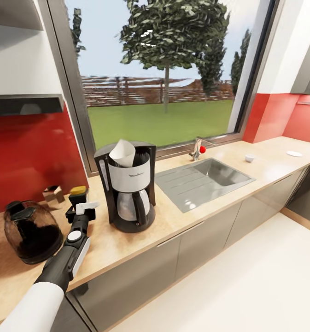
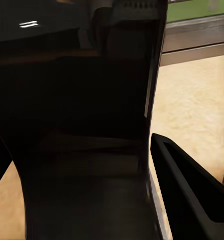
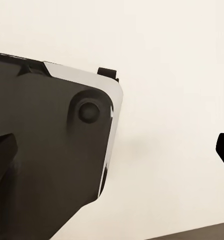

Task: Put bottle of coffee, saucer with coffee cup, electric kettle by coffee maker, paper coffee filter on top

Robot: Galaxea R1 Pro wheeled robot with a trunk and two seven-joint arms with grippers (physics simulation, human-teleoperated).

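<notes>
Pale wood runs along the kitchen counter (image 1: 265,173) beneath a wide window, with red splashback on either side. Nearest, the left arm reaches up from the lower edge, and its left pincer (image 1: 79,206) sits at a dark bottle of coffee (image 1: 78,193) with a yellow-green lid; whether the fingers clamp it or merely flank it cannot be told, since the wrist hides the contact. In the left wrist view a dark body blocks most of the sight, with one black finger (image 2: 191,195) beside it over bare wood. Left of the arm stands the dark electric kettle (image 1: 31,230). Just right of the bottle is the coffee maker (image 1: 129,184), a white paper coffee filter (image 1: 122,153) tilted in its top. Farther along lie the sink (image 1: 205,180), then a small white coffee cup (image 1: 249,158) and, apart from it, a saucer (image 1: 294,153). The right wrist view gives a dark rounded panel against pale floor; that pincer's state cannot be told.
</notes>
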